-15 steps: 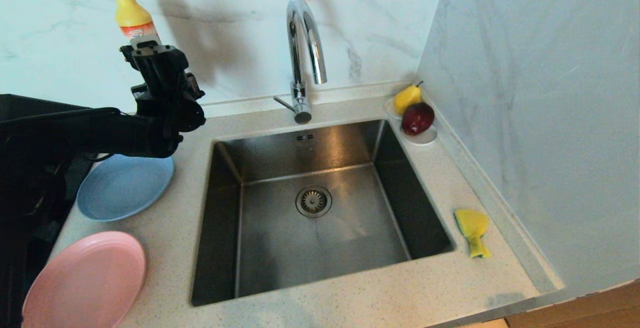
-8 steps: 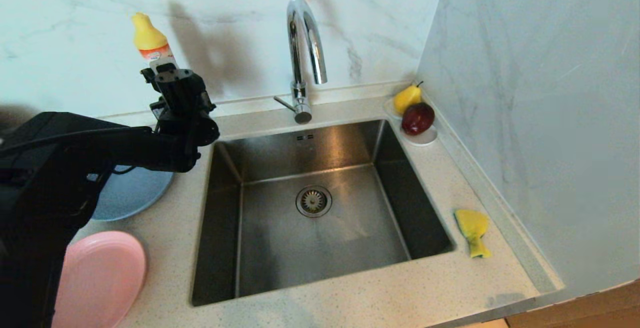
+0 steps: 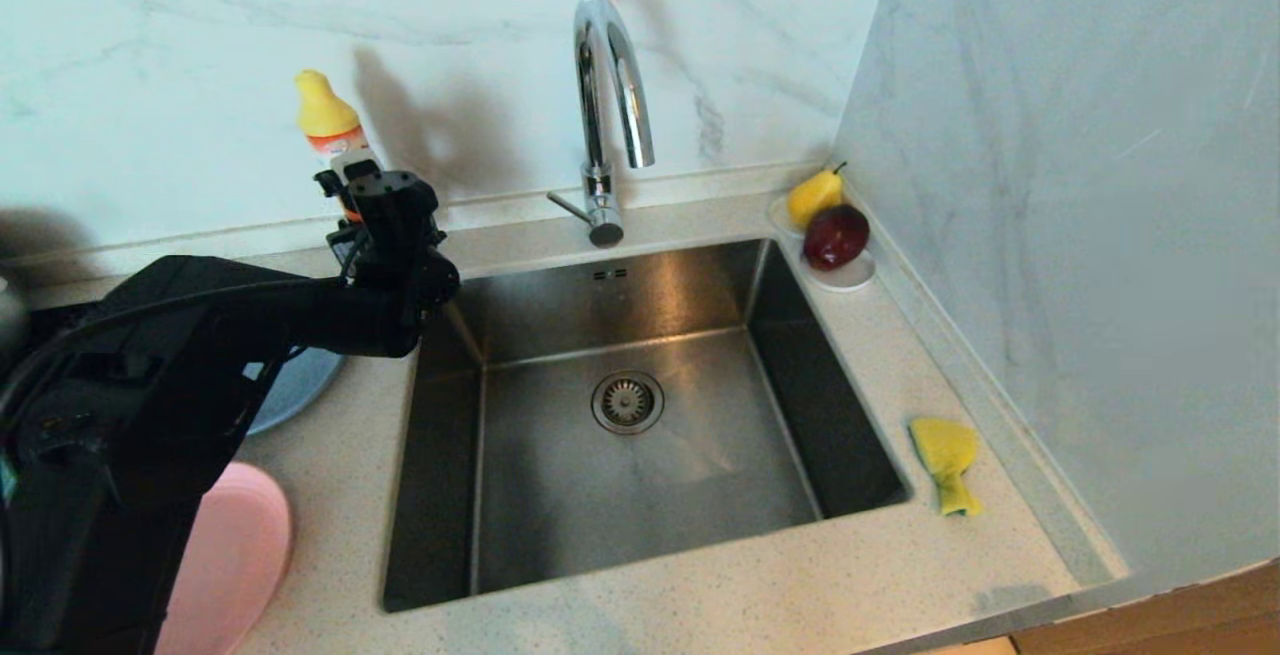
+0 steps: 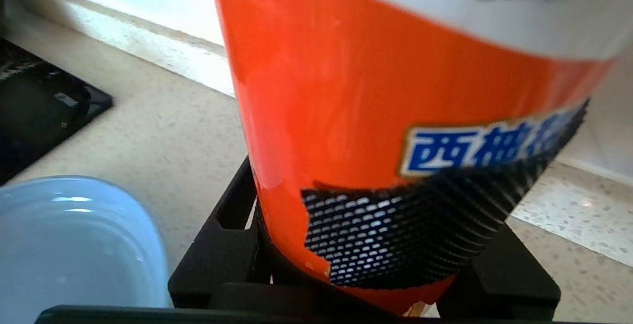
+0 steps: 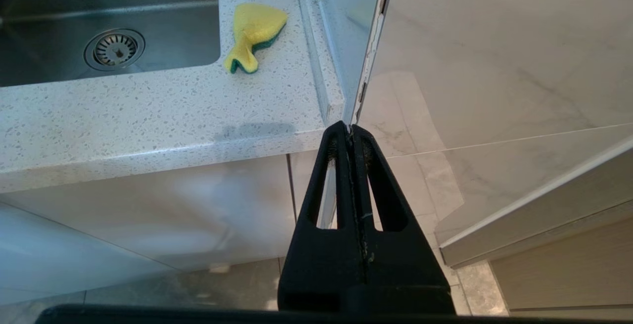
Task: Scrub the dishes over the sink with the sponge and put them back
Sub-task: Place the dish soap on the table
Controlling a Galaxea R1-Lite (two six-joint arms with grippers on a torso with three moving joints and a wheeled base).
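Head view: sponge (image 3: 945, 460) lying untouched on the counter (image 3: 700, 595) right of the sink (image 3: 640, 415), near the wall. Pink plate (image 3: 235, 555) and light-blue plate (image 3: 300, 385) resting on the counter left of the basin, both now largely hidden behind the left arm; only a sliver of the teal bowl in sight. Over the last second, carried rightward and lower along the back wall: a yellow-capped detergent bottle (image 3: 335, 130), now near the basin's rear left corner. Judged a soap step ahead of any scrubbing, no dish yet lifted. Left tool (image 3: 375, 190) clamped halfway on the bottle's orange body (image 4: 346, 91), bottle upright, jaws pressed to its sides. Right tool (image 5: 352, 136) parked off the counter's right front corner, fingers together, gripping nothing.
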